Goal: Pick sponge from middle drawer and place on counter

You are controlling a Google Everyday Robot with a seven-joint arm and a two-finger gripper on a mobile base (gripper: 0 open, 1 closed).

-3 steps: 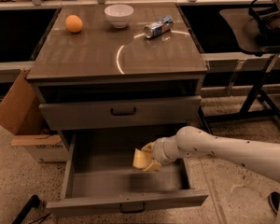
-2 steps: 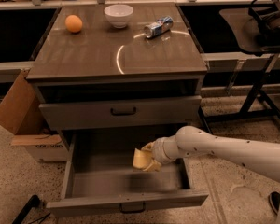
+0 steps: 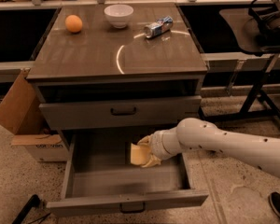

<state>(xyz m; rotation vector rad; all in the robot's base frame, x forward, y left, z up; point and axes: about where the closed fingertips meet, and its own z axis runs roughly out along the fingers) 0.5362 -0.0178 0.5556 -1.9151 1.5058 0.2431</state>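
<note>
Sponge: a pale-yellow rectangular foam block, lower centre of the frame, standing on edge inside the open drawer and, as I judge it, lifted just off the floor.
Gripper: two pale fingers clenched on the sponge's right side, one above and one below. I read this as a firm pinch made for lifting out.
Arm: white, rounded and speckled, reaching in from the right edge, low and nearly level and it passes in front of the closed drawer above.
Middle drawer: a wide grey-brown box pulled fully out at the bottom of the frame. Its floor is bare apart from the sponge, with a dark pull on its front.
Upper drawer front: grey with a dark handle, shut, above and behind the gripper. I can keep rising in front of it.
Counter: glossy grey-brown wood-grain top in the upper half, with a pale arc mark. Its near part is free, so I would set the sponge there.
On it: a round orange fruit at upper left, a white ceramic bowl and a crushed blue-and-silver can along the back.
Room: speckled stone floor, a brown cardboard box at left, and a dark round-cornered side table at upper right.
</note>
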